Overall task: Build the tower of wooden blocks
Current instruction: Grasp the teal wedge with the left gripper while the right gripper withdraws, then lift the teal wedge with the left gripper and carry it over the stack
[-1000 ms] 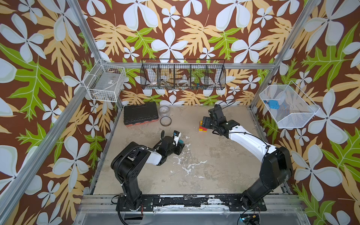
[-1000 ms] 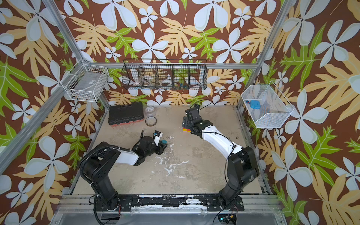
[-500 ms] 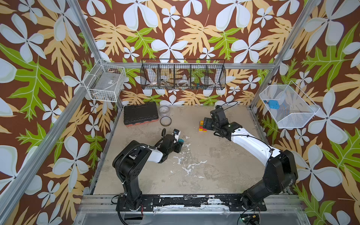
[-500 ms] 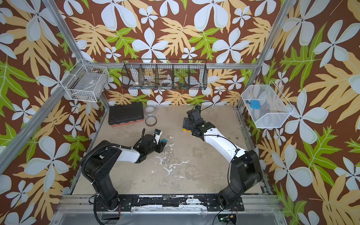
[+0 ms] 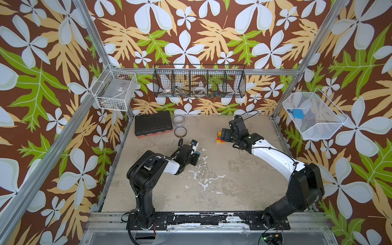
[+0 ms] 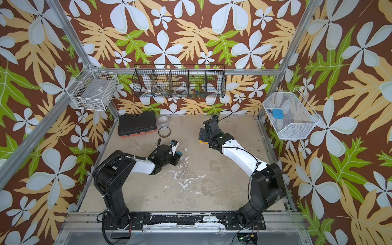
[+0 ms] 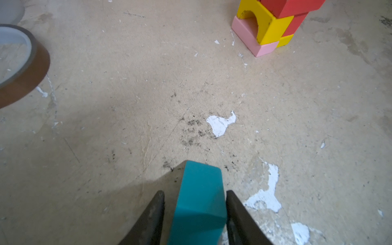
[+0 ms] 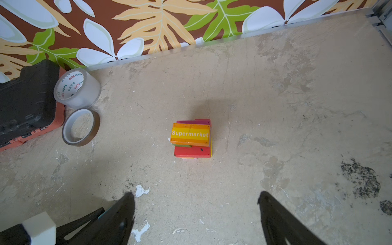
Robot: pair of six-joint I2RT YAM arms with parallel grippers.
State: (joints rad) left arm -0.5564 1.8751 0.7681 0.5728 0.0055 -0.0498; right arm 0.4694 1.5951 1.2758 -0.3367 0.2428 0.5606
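- A black plastic toolbox with an orange-red underside [image 5: 152, 124] lies shut at the back left of the worn beige tabletop [image 5: 212, 182].
- Just beside its right end stands a clear roll of packing tape with red lettering on its core [image 8: 77, 89]. A thin brown-edged tape ring [image 8: 80, 127] lies flat just in front of it.
- The left gripper [image 7: 195, 193] is low over the table, left of the middle and in front of the tape ring. Its black jaws are drawn in around a teal painted wood block [image 7: 200, 180] that fills the gap between them.
- In the left wrist view one finger [image 7: 235, 210] lies against the block's side. At the tip of the other a thin dark sliver shows, and it meets the block further back.
- I cannot tell whether the teal block is lifted or resting on the tabletop.
- In a top view its teal end [image 5: 198, 153] pokes out past the jaws.
- The tower [image 8: 191, 139] stands right of the middle, towards the back wall, well apart from the tape rolls and the teal block.
- From the left wrist view its foot is a pink brick [image 7: 252, 39] carrying a yellow arch block [image 7: 267, 23], with red and yellow blocks beside and above.
- From above, its top piece is an orange-and-yellow striped brick lettered "Supermarket" [image 8: 189, 134]. Edges of red, green and magenta blocks show under it.
- The right gripper [image 8: 195, 193] hangs over the tower with its jaws spread wide and nothing between them. In the top right view it hides most of the stack.
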